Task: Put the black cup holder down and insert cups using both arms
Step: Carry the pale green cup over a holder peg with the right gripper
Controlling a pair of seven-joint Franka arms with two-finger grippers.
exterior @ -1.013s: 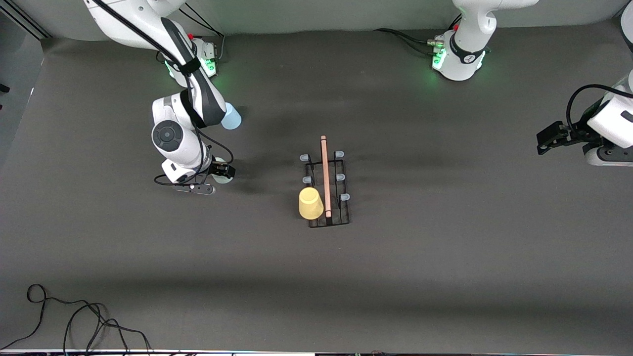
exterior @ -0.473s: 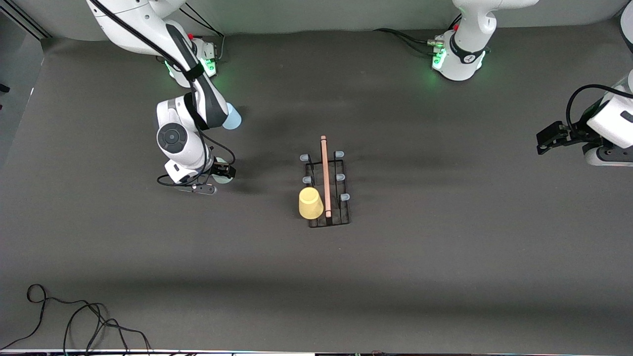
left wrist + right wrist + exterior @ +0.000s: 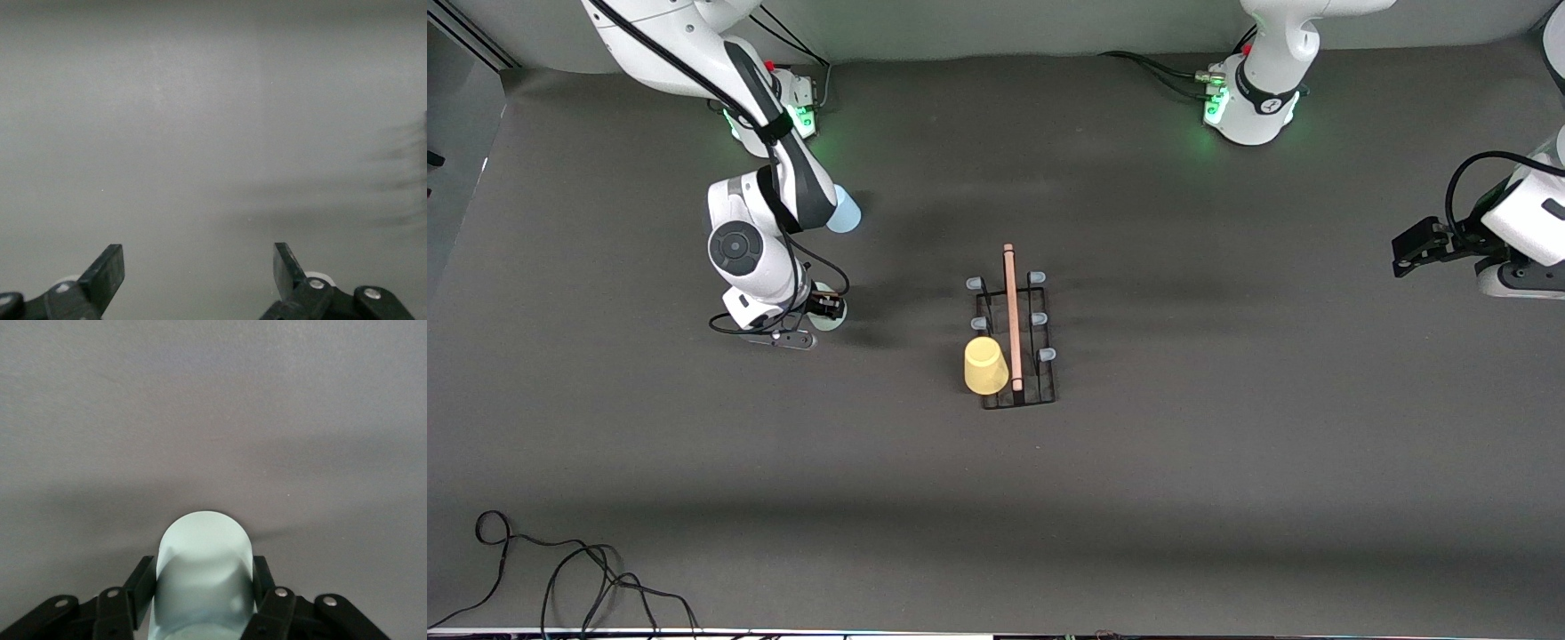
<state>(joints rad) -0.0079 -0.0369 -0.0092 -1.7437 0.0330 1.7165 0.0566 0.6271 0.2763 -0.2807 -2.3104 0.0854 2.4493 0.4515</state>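
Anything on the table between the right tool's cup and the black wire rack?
Nothing: the front view shows bare grey table between the pale grey-green plastic cup and the black wire rack.

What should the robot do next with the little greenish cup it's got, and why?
Probably lift it a little. The right tool has its fingers against both sides of the pale grey-green cup, low over the table, toward the right arm's end from the black cup holder. The yellow cup is already on the holder, with free pegs left. The left tool waits open.
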